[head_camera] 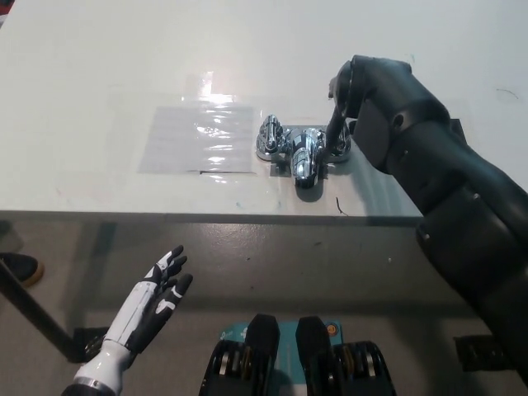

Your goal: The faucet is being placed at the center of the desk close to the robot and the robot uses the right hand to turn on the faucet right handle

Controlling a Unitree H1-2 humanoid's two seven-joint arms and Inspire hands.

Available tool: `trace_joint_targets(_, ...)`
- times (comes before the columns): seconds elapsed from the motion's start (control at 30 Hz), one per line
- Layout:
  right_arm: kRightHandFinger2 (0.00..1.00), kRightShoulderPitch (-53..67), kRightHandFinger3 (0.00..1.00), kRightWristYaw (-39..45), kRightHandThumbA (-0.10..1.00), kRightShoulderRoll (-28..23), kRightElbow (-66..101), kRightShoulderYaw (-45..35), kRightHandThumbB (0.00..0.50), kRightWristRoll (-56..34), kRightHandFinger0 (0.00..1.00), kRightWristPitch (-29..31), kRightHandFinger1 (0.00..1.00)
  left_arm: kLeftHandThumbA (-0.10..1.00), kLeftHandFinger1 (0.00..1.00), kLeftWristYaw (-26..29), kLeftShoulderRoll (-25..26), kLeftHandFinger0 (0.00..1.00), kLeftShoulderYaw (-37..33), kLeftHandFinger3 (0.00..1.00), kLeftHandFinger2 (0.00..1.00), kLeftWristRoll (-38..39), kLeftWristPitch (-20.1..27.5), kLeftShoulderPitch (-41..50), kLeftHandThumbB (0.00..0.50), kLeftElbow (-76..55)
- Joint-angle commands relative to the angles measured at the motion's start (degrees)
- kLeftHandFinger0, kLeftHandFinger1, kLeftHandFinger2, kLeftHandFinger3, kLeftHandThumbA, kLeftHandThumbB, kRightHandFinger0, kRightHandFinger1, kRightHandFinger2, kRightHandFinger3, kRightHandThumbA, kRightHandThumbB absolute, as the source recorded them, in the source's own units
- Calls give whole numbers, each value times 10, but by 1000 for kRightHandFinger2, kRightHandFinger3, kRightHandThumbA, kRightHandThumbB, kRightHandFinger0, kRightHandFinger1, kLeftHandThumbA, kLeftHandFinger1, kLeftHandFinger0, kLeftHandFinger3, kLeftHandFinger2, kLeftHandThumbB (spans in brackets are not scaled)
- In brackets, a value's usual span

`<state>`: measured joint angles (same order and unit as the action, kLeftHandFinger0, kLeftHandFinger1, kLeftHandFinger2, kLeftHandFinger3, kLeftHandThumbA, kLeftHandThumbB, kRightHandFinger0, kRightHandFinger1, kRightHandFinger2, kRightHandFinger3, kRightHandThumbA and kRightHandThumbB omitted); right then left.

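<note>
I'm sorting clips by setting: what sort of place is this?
Probably a robot test bench, not a kitchen: a faucet sits on a plain white desk with no sink, beside a clear sheet.

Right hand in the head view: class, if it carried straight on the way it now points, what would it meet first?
Probably the faucet's right handle: the right hand points down at it; depth is unclear, so they may already touch.
</note>
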<state>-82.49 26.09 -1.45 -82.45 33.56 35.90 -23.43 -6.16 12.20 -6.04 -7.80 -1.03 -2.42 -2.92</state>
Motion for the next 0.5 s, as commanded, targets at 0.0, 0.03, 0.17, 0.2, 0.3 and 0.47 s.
trace_joint_targets(0.0, 1000, -34, 1000, 11, 1000, -23, -4, 6, 226, 1, 1000, 9, 1000, 893, 1000, -11, 8, 1000, -2, 1000, 1000, -3, 6, -7, 433, -23)
trace_joint_targets(0.03, 1000, -32, 1000, -4, 1000, -25, -2, 2, 240, -1, 1000, 6, 1000, 893, 1000, -11, 8, 1000, -2, 1000, 1000, -3, 3, -8, 438, -25)
trace_joint_targets(0.17, 1000, -23, 1000, -44, 1000, -27, -1, -1, 267, -1, 1000, -8, 1000, 901, 1000, -9, 8, 1000, -1, 1000, 1000, -6, 0, -10, 433, -28)
trace_joint_targets(0.2, 1000, -22, 1000, -42, 1000, -27, -1, -2, 259, -3, 1000, -8, 1000, 902, 1000, -9, 8, 1000, -1, 1000, 1000, -6, 0, -10, 432, -29)
trace_joint_targets(0.3, 1000, -19, 1000, -29, 1000, -29, -2, 2, 229, -1, 1000, -3, 1000, 896, 1000, -9, 8, 1000, 1, 1000, 1000, -3, 4, -10, 431, -27)
trace_joint_targets(0.47, 1000, -6, 1000, -58, 1000, -32, 1, 2, 232, -1, 1000, 5, 1000, 899, 1000, -9, 9, 1000, 0, 1000, 1000, -5, 9, -12, 420, -24)
